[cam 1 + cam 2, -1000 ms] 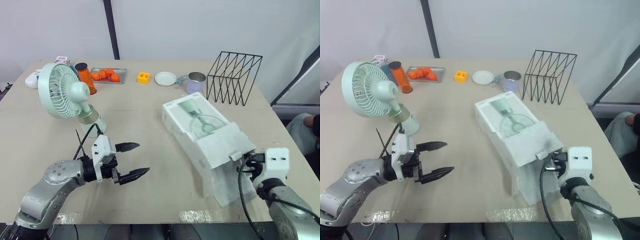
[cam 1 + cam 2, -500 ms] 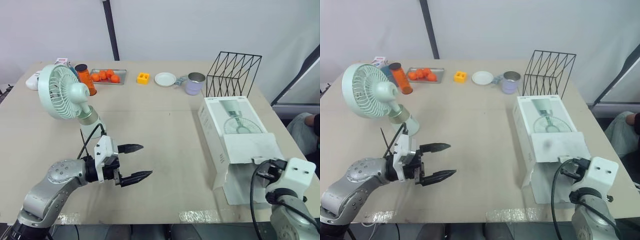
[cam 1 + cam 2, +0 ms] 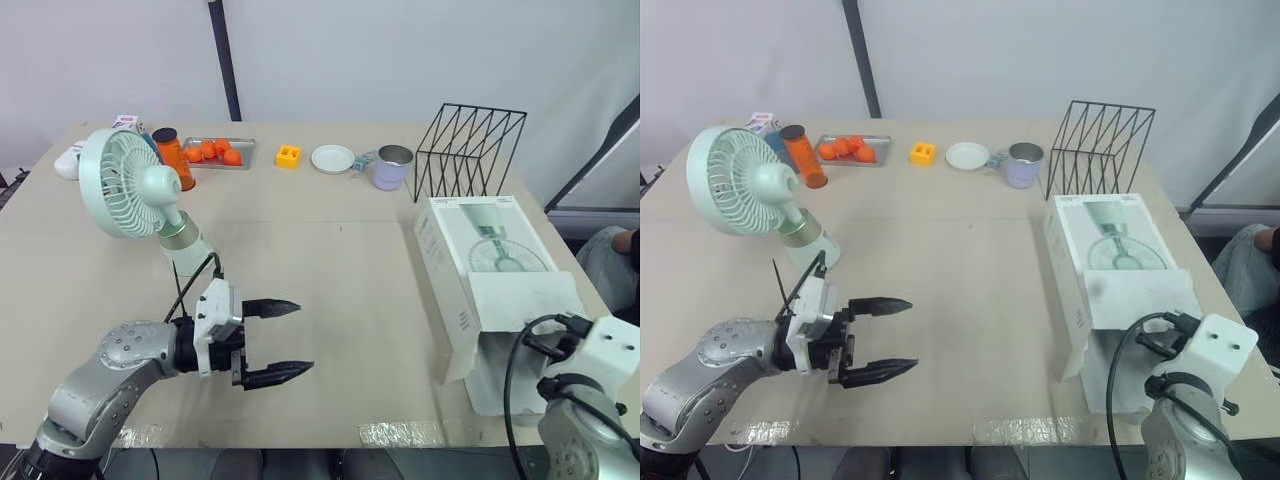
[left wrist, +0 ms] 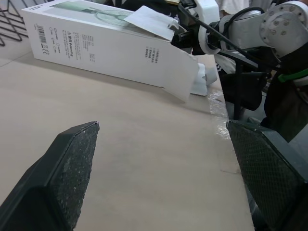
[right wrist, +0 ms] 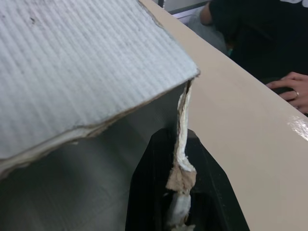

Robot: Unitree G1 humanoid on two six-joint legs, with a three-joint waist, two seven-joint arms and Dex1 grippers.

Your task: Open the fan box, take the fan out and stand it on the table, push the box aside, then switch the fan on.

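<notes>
Near the front edge of the table [image 3: 350, 250], the left gripper [image 3: 302, 338] hung with its fingers spread wide, holding nothing. By the front right corner, the right gripper [image 5: 179, 144] pinched the torn flap of the box [image 3: 480, 250], which lay along the right edge. That card looked thin, light and easy to rip. Farther back, near the left edge, the fan [image 3: 125, 185] stood upright. It looked light and top-heavy, so its thick base seemed the safest place to hold.

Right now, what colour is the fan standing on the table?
The fan is pale green; the left eye view shows it best.
</notes>
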